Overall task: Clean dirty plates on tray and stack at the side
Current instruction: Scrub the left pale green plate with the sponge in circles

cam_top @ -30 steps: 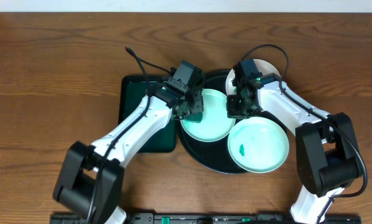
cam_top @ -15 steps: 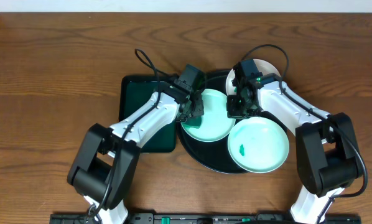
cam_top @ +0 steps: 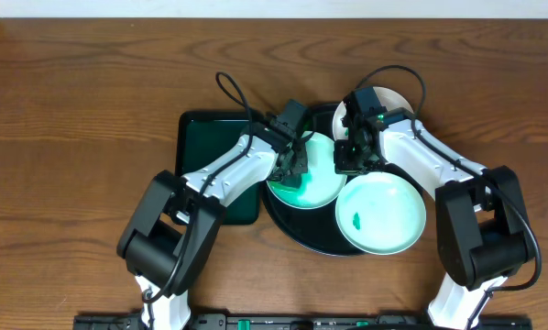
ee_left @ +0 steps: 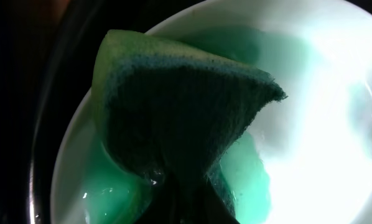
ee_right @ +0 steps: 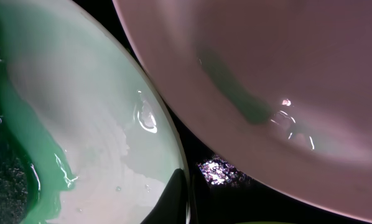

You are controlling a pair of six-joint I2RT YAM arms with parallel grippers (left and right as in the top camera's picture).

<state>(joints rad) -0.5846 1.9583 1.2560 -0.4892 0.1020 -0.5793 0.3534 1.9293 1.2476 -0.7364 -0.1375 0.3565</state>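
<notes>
Three plates lie on the round black tray (cam_top: 292,229). The left plate (cam_top: 318,191) is smeared pale green. My left gripper (cam_top: 295,168) is shut on the green sponge (ee_left: 173,118) and presses it onto this plate (ee_left: 323,112). My right gripper (cam_top: 345,156) is shut on the right rim of the same plate (ee_right: 93,124). The front-right plate (cam_top: 384,215) has a small green smudge. The back plate (cam_top: 389,98), also in the right wrist view (ee_right: 285,74), is mostly hidden under my right arm.
A rectangular dark green tray (cam_top: 205,147) lies left of the black tray, partly under my left arm. Bare wooden table (cam_top: 72,137) surrounds both trays. Cables loop above both wrists.
My left gripper has slid the sponge to the right and a little forward across the left plate. My right gripper and the plates have stayed still.
</notes>
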